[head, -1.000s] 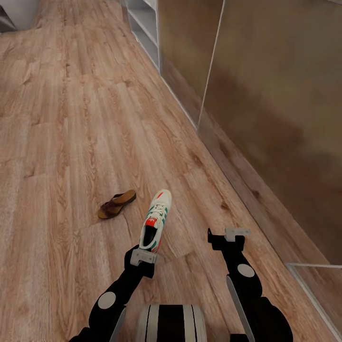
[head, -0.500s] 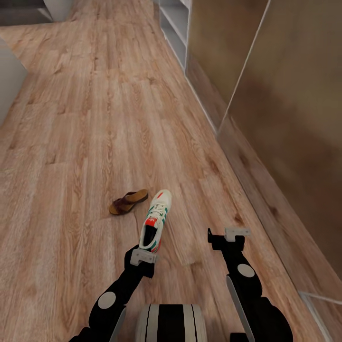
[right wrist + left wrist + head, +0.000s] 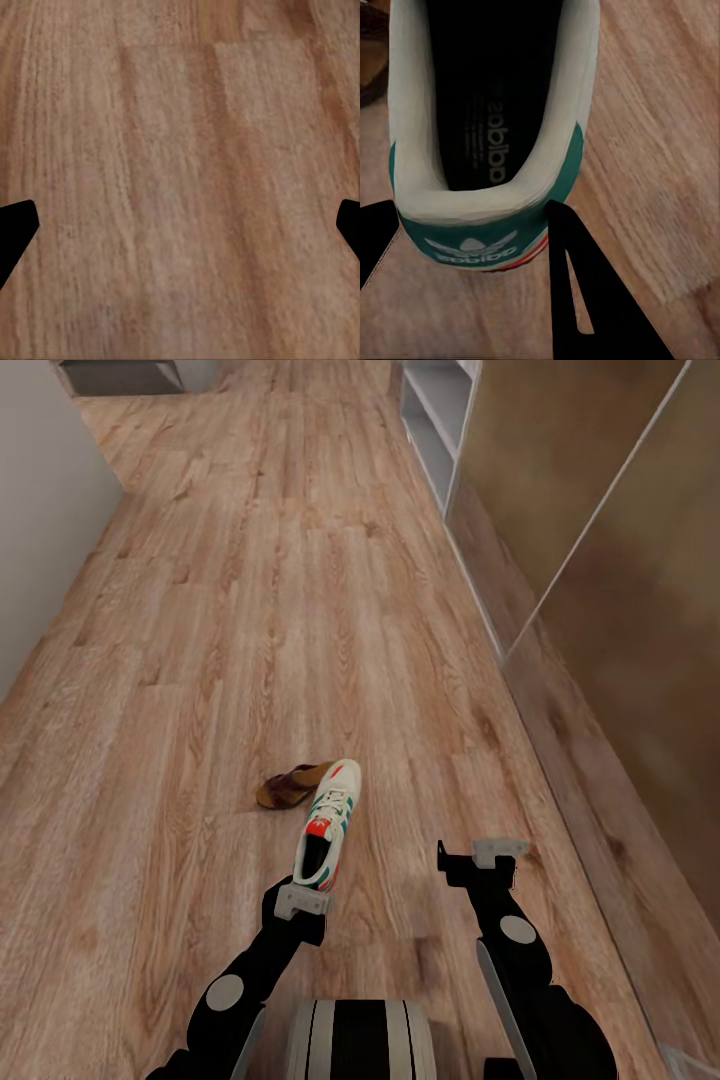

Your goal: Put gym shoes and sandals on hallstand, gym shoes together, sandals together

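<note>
One cream-white gym shoe with green stripes hangs above the corridor floor, toe pointing away from me. My left gripper is shut on its heel; the left wrist view shows the green heel squeezed between the dark fingers. A dark brown sandal lies on the planks just left of the shoe's toe, partly hidden behind it. My right gripper hangs open over bare floor, holding nothing. The pale hallstand stands far ahead at the right wall.
A brownish glossy wall panel runs along the right side. A pale wall closes in from the left. Dark grey stair steps sit at the far left end. The corridor planks stretch wide between the walls.
The whole view has swung: the shelf unit and sandal slid rightward in the picture and a pale wall came in at left. The shoe stays in my left gripper; both arms hold their pose.
</note>
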You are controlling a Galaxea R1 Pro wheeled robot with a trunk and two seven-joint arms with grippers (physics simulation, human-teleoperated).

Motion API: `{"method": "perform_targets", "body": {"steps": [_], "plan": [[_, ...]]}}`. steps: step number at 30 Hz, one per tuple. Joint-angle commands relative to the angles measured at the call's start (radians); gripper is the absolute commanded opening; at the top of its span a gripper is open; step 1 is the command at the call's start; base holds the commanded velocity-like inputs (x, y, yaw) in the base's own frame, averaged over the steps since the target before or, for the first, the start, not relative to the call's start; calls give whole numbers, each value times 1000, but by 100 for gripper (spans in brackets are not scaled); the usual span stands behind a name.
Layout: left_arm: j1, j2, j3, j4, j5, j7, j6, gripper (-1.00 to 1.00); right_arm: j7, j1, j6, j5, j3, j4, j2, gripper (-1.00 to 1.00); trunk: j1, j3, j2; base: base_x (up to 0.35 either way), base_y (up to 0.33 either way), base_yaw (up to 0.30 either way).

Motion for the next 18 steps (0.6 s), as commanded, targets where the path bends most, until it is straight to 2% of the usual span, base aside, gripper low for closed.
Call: {"method": "perform_targets", "body": {"steps": [1,9,13,18], "plan": [[0,-1,1,-1,-9,-7,5,-100,-4,0,7,5,1,-1,0,100,0,-1,0,6,-3,289],[-1,-1,-1,-1,-9,-7,5,-100,-4,0,7,5,1,-1,0,100,0,-5,0,1,-1,289],[-1,-1,-25,-1,-9,-6,5,-100,-4,0,7,5,1,-1,0,100,0,-7,0,0,0,289],[-1,-1,-32,-1,-9,-5,5,-100,-4,0,7,5,1,-1,0,100,0,-10,0,0,0,289]]}}
